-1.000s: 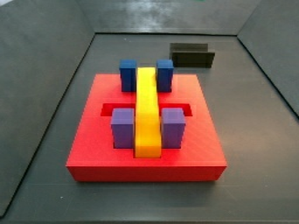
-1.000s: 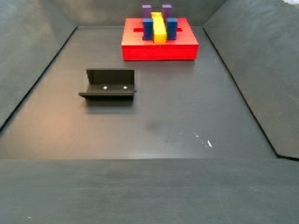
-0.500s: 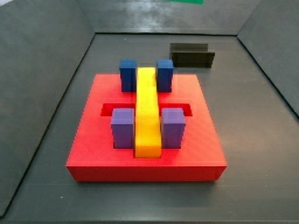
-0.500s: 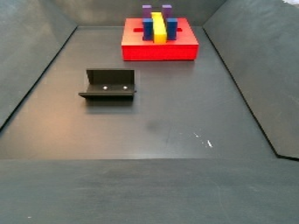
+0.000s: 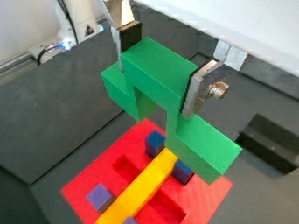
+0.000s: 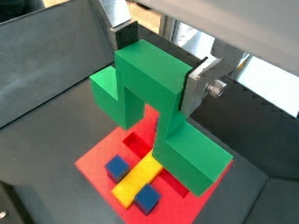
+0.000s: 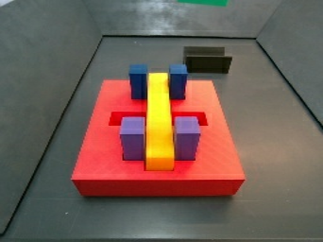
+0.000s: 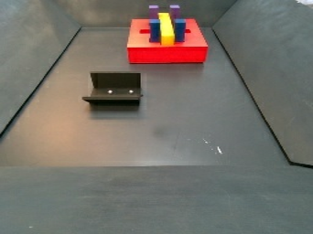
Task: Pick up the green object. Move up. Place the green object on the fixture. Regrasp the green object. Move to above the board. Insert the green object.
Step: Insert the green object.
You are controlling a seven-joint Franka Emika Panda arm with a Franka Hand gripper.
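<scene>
My gripper (image 5: 162,68) is shut on the green object (image 5: 149,79), a bright green stepped block, with the silver fingers (image 5: 198,89) clamping its upper part on both sides; both wrist views show this, the gripper (image 6: 162,70) on the green object (image 6: 146,83). It hangs high above the red board (image 5: 114,171), which lies below it (image 6: 103,159). In a side view only a green sliver (image 7: 202,2) shows at the top edge, above the board (image 7: 101,156). The gripper itself is out of view in both side views. The black fixture (image 8: 113,89) stands empty on the floor.
On the board (image 8: 169,53) lie a long yellow bar (image 7: 159,113), blue blocks (image 7: 139,80) and purple blocks (image 7: 132,140). The fixture (image 7: 207,60) sits beyond the board's far end, also seen from the wrist (image 5: 274,140). Grey walls enclose the dark floor.
A green sliver has come into view at the top edge of a side view over the last second. The board and the fixture have not moved.
</scene>
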